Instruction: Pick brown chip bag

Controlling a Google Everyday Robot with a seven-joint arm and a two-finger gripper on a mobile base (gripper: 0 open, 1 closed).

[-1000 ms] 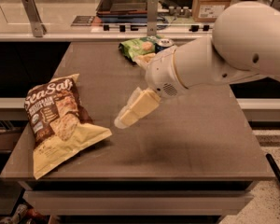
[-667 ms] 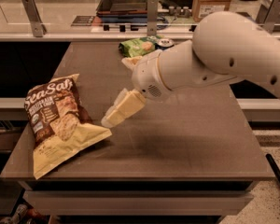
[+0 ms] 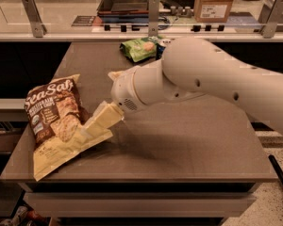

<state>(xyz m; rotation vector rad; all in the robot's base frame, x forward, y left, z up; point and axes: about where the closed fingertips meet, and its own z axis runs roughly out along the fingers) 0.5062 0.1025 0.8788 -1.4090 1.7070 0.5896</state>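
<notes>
The brown chip bag lies at the left of the table, its dark brown top with white "Sea Salt" lettering toward the back and its pale yellow lower part toward the front edge. My gripper reaches in from the right on a thick white arm. Its pale fingers sit at the bag's right side, over the yellow part and touching or nearly touching it.
A smaller green snack bag lies at the back of the brown table, partly behind my arm. A counter with metal posts, a tray and a cardboard box runs behind the table.
My gripper has moved left and down across the table, from near the middle to the right side of the chip bag. The bag has not moved.
</notes>
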